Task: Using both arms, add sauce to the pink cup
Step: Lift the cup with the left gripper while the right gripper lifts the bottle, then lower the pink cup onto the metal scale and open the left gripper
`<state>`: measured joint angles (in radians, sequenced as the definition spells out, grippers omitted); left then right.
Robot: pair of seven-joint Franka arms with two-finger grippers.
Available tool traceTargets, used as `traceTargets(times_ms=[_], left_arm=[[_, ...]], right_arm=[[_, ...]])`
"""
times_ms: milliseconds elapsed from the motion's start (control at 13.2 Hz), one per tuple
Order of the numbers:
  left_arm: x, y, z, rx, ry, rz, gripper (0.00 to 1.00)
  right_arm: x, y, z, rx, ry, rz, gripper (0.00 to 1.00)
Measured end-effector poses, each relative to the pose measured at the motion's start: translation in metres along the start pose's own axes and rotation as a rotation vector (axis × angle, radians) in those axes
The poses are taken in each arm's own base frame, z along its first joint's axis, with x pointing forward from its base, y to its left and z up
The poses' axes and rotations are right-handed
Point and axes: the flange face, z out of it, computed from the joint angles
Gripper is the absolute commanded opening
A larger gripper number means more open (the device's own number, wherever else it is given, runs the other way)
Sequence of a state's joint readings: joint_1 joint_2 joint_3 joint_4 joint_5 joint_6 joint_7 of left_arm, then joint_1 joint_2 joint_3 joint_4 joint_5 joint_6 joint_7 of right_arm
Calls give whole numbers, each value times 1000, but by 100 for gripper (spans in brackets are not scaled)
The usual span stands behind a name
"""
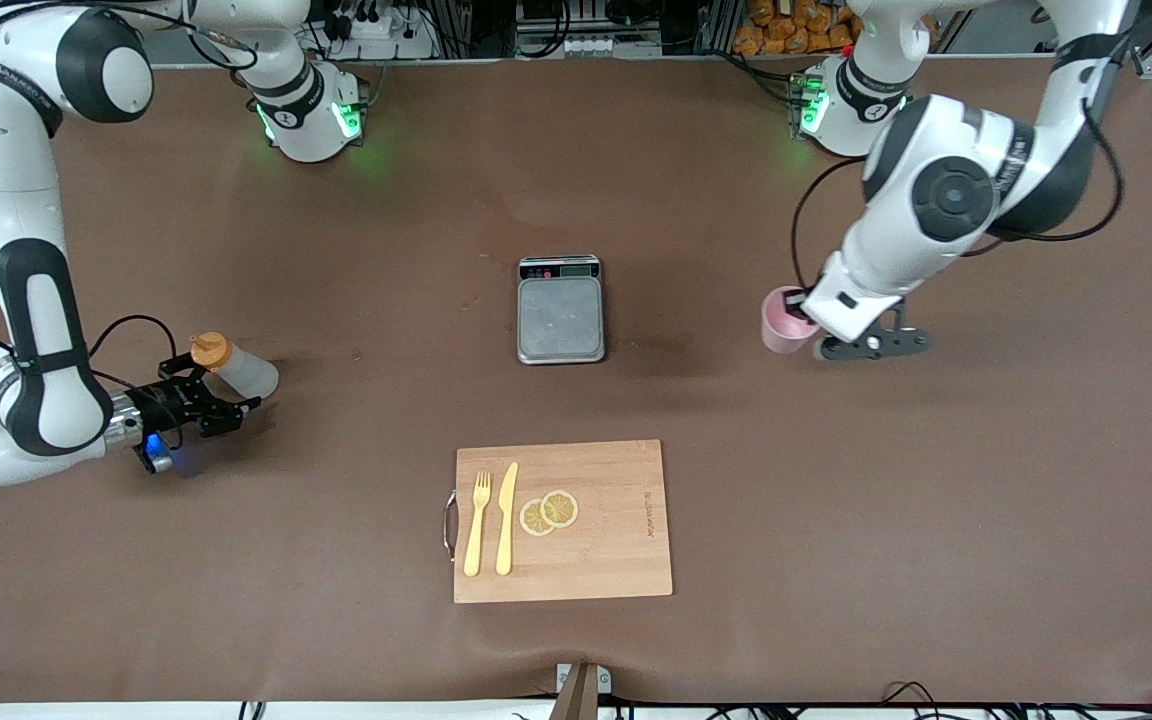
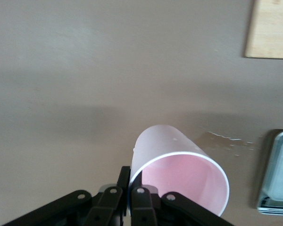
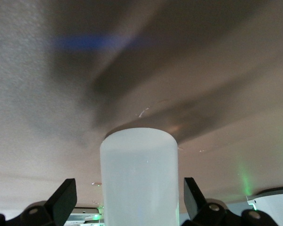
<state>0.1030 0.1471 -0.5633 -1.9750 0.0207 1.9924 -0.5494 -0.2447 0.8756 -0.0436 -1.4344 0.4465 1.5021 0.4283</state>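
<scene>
two grippers you watch: left gripper [image 2: 128,195] pinches the pink cup [image 1: 782,321] rim, near the scale [image 1: 561,309]. right gripper [image 3: 127,200] is wide open around the sauce [image 1: 233,364]; wrist view hides its cap.

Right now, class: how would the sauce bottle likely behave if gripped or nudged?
The sauce bottle is upright between the open right gripper; its narrow base suggests it could tip. Translucent walls look like soft plastic, probably giving under a squeeze. Smooth and round, it would likely roll if toppled.

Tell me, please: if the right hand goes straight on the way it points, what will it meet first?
Most likely the sauce bottle. It stands between the open fingers of the right hand, not yet gripped; contact depth is unclear.
</scene>
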Motion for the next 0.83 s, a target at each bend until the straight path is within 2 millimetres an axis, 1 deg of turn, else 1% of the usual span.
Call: traceTargets(times_ms=[151,303,454,605,681,756,832], left_arm=[[-19,45,16,-21,-9,-35,0],[-44,90,31,-39,-10,-81,0],[-64,123,40,-61,-4,-114,0],[-79,151,49,-87,-7,-138,0],[-84,166,55,-99,-20,-137,0],[-86,181,62,-109,-39,-130,0],[-89,195,69,-118,-58,-125,0]], right_arm=[[-3,2,3,-12,-27,0,100],[-5,2,5,-21,-47,0,100],[-6,3,5,-24,-54,-1,86],[-6,3,6,-25,-55,-2,78],[-6,3,6,-25,-55,-2,87],[-5,3,7,-25,-56,-2,100],[-3,3,9,-26,-58,-3,100]])
